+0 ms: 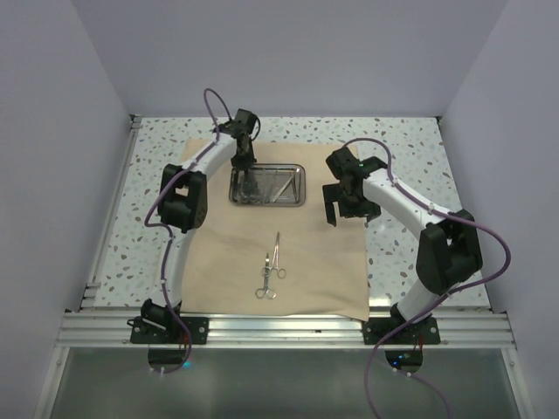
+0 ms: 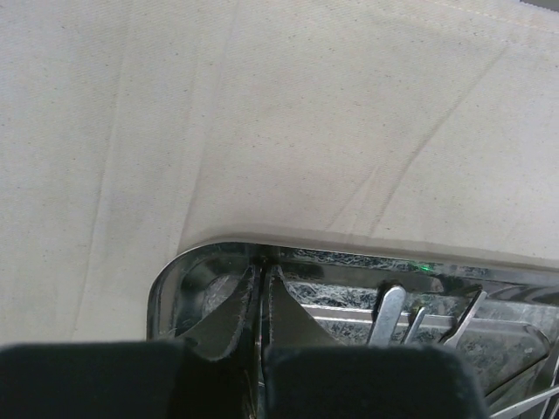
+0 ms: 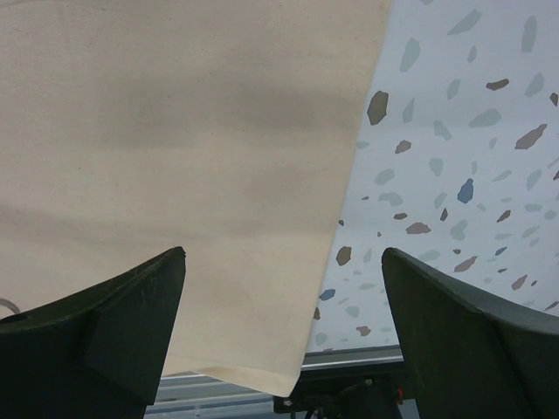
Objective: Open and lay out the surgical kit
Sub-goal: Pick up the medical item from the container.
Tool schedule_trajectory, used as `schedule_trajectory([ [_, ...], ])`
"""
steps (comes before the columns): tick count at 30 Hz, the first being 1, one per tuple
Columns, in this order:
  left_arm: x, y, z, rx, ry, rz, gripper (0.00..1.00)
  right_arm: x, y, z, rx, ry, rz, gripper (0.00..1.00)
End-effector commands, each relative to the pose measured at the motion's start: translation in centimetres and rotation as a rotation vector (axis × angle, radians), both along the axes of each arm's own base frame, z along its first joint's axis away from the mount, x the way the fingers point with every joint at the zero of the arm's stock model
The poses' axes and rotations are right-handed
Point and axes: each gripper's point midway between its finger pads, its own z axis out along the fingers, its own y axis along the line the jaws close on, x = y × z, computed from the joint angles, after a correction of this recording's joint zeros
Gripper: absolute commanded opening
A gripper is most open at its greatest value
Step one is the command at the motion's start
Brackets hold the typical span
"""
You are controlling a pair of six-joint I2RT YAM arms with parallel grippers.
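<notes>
The top camera looks down from above the near edge over the whole speckled surface (image 1: 410,148). The left wrist camera sits close over a corner of the steel tray (image 2: 166,288). The right wrist camera hangs higher above the right edge of the tan cloth (image 3: 175,131), which all three views share.

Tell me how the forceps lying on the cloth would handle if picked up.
The forceps look thin and metallic, so probably stiff and light. Lying flat on the cloth, they likely offer little edge to grip, and the shiny finish may slip.
</notes>
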Motion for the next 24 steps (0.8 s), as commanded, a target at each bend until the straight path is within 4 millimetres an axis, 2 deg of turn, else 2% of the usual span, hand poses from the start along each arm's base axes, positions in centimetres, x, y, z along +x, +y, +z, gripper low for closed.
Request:
schedule_trajectory([
  [1,-0.3,-0.1,0.2,-0.027,0.026,-0.044,0.0,0.0,0.0,0.7,0.018,-0.025,-0.011,0.98],
  [2,-0.1,-0.3,1.4,-0.035,0.011,-0.051,0.0,0.1,0.0,0.7,0.022,-0.026,-0.012,0.98],
  [3,0.6,-0.7,3.7,-0.056,-0.034,-0.064,0.0,0.1,0.0,0.7,0.024,-0.027,-0.012,0.98],
  [5,1.0,-0.9,6.0,-0.072,-0.066,-0.076,0.0,0.2,0.2,0.7,0.033,-0.031,-0.01,0.98],
  [6,1.6,-1.2,8.3,-0.091,-0.11,-0.088,0.0,0.1,0.3,0.7,0.035,-0.028,-0.008,0.98],
  [8,1.4,-1.8,10.2,-0.125,-0.13,-0.114,0.0,0.2,0.4,1.0,0.048,-0.039,-0.01,0.98],
  [9,1.4,-2.1,12.1,-0.15,-0.159,-0.129,0.0,0.2,0.5,1.0,0.051,-0.039,-0.009,0.98],
  [12,0.4,-2.1,15.0,-0.167,-0.187,-0.143,0.0,0.1,0.6,1.2,0.063,-0.046,-0.005,0.98],
  [14,-1.1,-2.2,16.2,-0.187,-0.174,-0.163,0.0,0.0,0.6,1.2,0.064,-0.046,-0.004,0.98],
  [16,-2.5,-2.5,16.5,-0.213,-0.154,-0.186,0.0,0.0,0.7,1.2,0.07,-0.048,-0.001,0.98],
  [17,-3.5,-2.4,18.2,-0.224,-0.176,-0.194,0.0,-0.1,0.6,1.2,0.069,-0.046,0.001,0.99],
  [18,-5.1,-2.5,16.7,-0.22,-0.127,-0.208,0.0,-0.2,0.6,1.1,0.069,-0.044,0.002,0.98],
  [19,-6.2,-2.8,16.7,-0.222,-0.119,-0.22,0.0,-0.2,0.6,1.2,0.071,-0.046,0.003,0.98],
  [20,-7.3,-3.0,18.5,-0.239,-0.157,-0.234,0.0,-0.2,0.6,1.2,0.071,-0.046,0.004,0.98],
  [21,-9.4,-3.6,16.6,-0.249,-0.097,-0.261,0.0,-0.2,0.6,1.2,0.072,-0.047,0.006,0.98],
  [22,-10.6,-4.0,18.2,-0.272,-0.127,-0.28,0.0,-0.3,0.6,1.2,0.073,-0.046,0.009,0.98],
  [23,-12.7,-4.6,16.6,-0.272,-0.077,-0.295,0.0,-0.3,0.6,1.2,0.073,-0.045,0.008,0.98],
  [24,-13.9,-5.2,16.6,-0.29,-0.069,-0.316,0.0,-0.3,0.6,1.2,0.073,-0.046,0.008,0.98],
])
